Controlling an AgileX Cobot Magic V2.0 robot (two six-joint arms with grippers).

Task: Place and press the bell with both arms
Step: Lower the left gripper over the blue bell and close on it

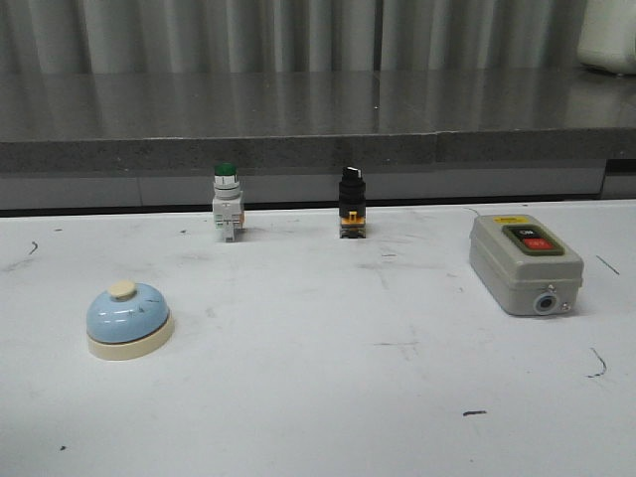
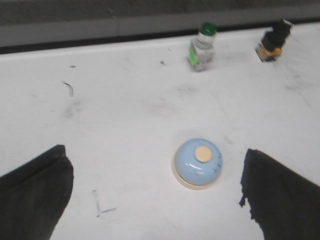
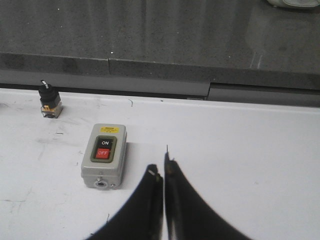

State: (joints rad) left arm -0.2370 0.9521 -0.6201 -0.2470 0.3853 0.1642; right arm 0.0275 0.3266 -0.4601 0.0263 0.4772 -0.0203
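Blue bell (image 2: 198,163) — on the table, lower than open left gripper's (image 2: 155,195) fingers.

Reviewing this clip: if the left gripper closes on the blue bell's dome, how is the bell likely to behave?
The bell has a glossy rounded dome, so fingers closing high on it would probably slip upward. Its wide cream base sits flat on the table, so it likely slides rather than tips or rolls. It looks rigid, so it probably won't deform.

1. The bell (image 1: 128,318) has a glossy light-blue dome.
2. The desk (image 1: 328,397) looks matt white, scuffed with dark marks.
3. The switch box (image 1: 525,263) appears grey, dull plastic.
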